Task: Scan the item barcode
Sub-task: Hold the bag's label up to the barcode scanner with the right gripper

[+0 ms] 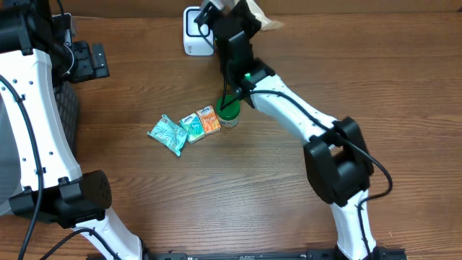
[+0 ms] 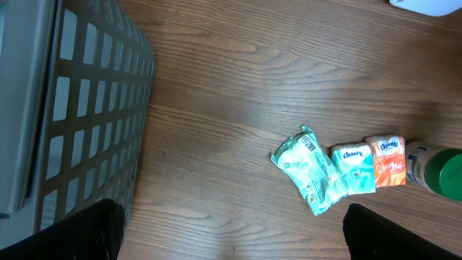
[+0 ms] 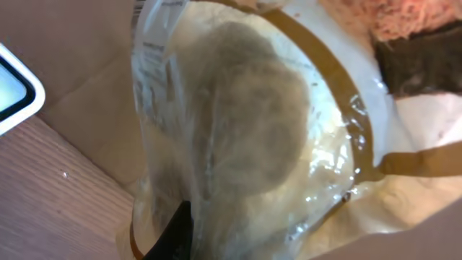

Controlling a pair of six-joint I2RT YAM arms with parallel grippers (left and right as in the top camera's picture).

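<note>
The right gripper (image 1: 225, 13) has its jaws pinched on a crinkly clear plastic bag (image 3: 238, 130) with brown trim and a round, pale, bun-shaped lump inside. One dark finger (image 3: 172, 230) shows under the film, and the white, rounded scanner (image 1: 193, 32) sits just off to the side of those jaws. The left gripper (image 2: 231, 235) has its jaws spread wide over the wood-grain table (image 2: 216, 87), with a grey grid basket (image 2: 94, 108) out past one finger and, just ahead, a crumpled teal packet (image 2: 310, 170), a teal tissue pack (image 2: 354, 167), an orange tissue pack (image 2: 388, 160) and a green-capped bottle (image 2: 433, 170).
</note>
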